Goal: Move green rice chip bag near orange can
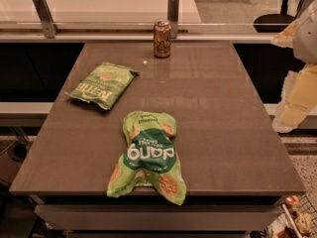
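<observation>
Dang bag [148, 155], glossy crumpled green foil printed with round chips, lies lower centre on the smooth brown bench [223, 108], reaching its near edge. Can [162, 38], a small metal cylinder, stands upper centre. Hand [297, 95], pale and blocky, hangs at the right edge; it is fully open.

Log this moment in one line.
dang bag: table front edge | can: far edge | tool: right of table, apart from bag

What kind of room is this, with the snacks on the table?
Probably an office: an office chair at back right, a long white desk behind the rail, a green rice chip bag and an orange can on a brown table. The end effector is at the right edge.
</observation>
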Robot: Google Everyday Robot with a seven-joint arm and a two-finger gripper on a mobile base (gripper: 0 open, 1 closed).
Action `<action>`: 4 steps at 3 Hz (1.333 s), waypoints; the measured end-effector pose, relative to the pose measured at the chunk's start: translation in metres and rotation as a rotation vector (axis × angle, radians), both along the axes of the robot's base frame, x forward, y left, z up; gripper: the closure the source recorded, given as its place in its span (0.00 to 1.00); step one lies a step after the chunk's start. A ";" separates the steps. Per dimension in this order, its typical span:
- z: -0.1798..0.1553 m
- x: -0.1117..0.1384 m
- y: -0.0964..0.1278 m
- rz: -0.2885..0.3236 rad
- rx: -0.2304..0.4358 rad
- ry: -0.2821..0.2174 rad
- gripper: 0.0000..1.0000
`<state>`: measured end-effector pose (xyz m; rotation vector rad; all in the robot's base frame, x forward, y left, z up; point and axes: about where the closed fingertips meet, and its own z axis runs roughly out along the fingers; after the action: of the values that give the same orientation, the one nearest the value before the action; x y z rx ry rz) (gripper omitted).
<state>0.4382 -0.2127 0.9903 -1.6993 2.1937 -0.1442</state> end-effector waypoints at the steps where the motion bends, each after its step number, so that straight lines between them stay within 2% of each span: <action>1: 0.000 0.000 0.000 0.000 0.000 0.000 0.00; 2: -0.008 0.001 0.015 0.033 0.008 0.003 0.00; 3: -0.030 0.003 0.041 0.058 0.031 0.017 0.00; 4: -0.059 -0.002 0.076 0.068 0.077 0.037 0.00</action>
<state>0.4358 -0.1371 0.9313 -1.7438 2.1358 -0.0110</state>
